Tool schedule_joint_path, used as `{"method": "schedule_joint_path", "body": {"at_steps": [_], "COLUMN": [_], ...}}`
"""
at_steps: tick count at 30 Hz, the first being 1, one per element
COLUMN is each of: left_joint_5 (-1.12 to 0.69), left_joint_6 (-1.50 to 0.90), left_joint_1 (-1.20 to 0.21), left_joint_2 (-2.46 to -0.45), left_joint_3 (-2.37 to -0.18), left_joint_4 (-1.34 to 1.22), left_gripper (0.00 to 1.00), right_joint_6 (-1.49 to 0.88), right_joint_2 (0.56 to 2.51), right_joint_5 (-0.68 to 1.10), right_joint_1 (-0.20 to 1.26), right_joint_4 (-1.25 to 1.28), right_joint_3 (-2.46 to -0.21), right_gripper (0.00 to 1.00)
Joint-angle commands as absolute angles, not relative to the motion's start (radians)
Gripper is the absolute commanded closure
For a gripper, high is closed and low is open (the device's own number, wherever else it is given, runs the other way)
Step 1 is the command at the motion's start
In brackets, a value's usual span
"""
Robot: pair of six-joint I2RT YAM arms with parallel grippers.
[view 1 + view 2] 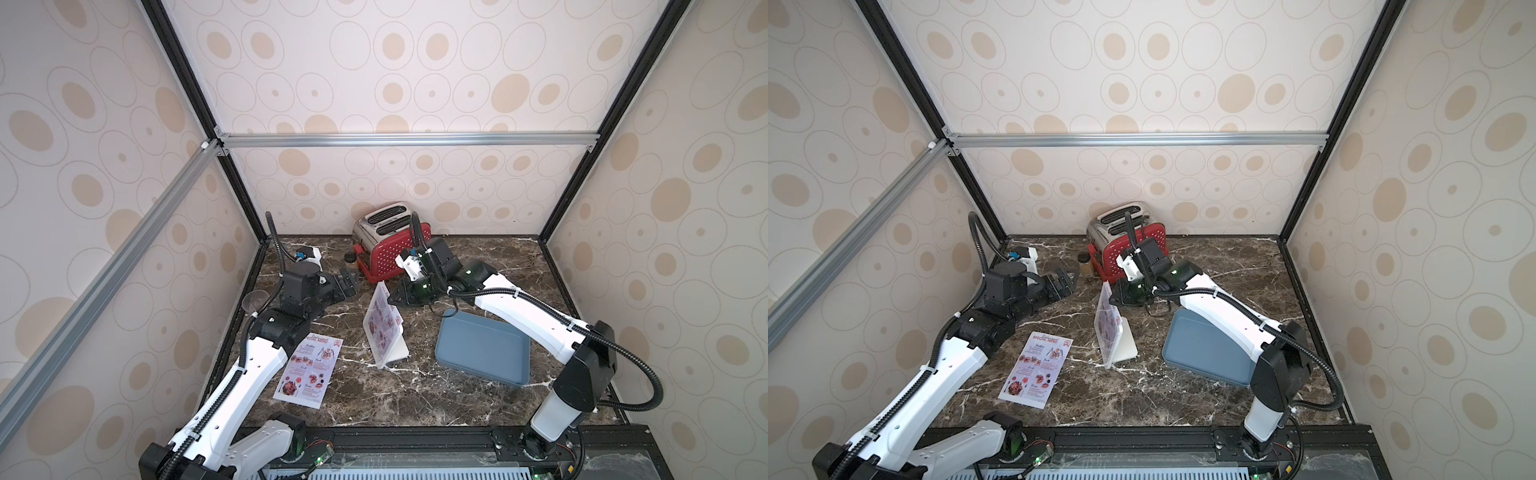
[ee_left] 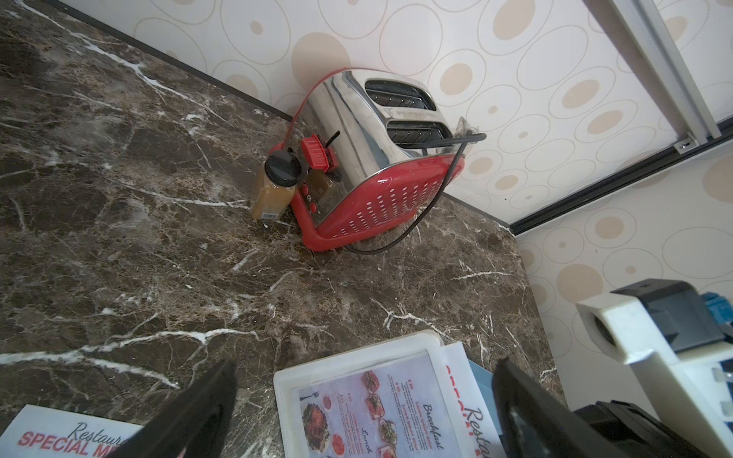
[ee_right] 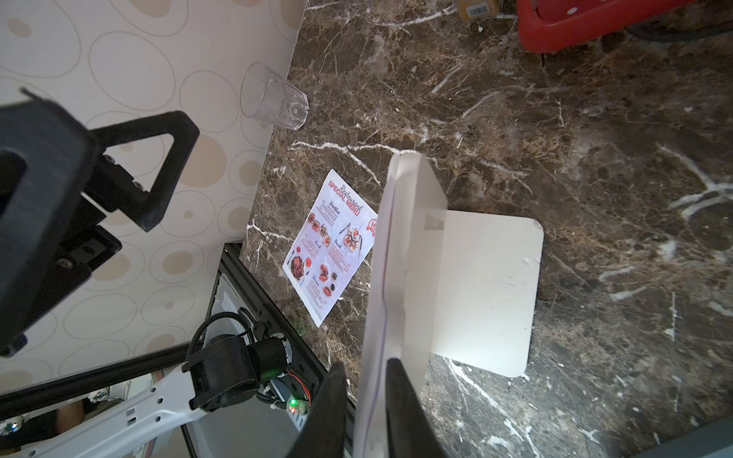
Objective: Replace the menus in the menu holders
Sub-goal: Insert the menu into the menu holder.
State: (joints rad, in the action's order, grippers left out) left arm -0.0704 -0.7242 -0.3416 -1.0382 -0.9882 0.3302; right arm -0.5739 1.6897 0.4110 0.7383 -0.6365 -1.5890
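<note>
Toaster (image 1: 388,245), bottle (image 2: 275,190) behind holder (image 1: 395,353), right pincer (image 3: 365,363) seemingly gripping menu (image 1: 381,318), left pincer (image 1: 349,282) splayed

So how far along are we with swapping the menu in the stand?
Nothing is finished yet. In hand: the right gripper appears to pinch the edge of the old menu, which sticks partway out of the menu holder. The left gripper is open and empty beside it. Left: pull that sheet clear, then slide in the spare menu lying flat nearby.

The loose menu (image 3: 331,246) reads "Restaurant SPECIAL MENU"; the inserted menu (image 2: 377,408) in the menu holder (image 2: 357,351) shows "Breakfast" and "Lunch".
</note>
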Motion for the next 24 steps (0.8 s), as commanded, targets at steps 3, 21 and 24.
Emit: {"method": "schedule_joint_path", "body": {"at_steps": [3,21,24], "left_joint_5": [-0.074,-0.074,-0.074], "left_joint_6": [-0.707,-0.707,-0.708], "left_joint_1": [-0.34,-0.339,-0.339], "left_joint_2": [-1.038,-1.039,-1.039], "left_joint_3": [-1.031,-1.033,-1.032], "left_joint_4": [0.332,0.331,0.331], "left_gripper": [0.01,0.01,0.0], "right_joint_6": [-0.559,-0.585,-0.579], "right_joint_2": [1.68,1.713,1.706], "right_joint_5": [0.411,0.439,0.433], "right_joint_1": [0.735,0.749,0.749], "right_joint_4": [-0.666,-0.635,-0.64], "right_joint_3": [-1.612,-1.573,-1.582], "right_gripper": [0.84,0.93,0.87]}}
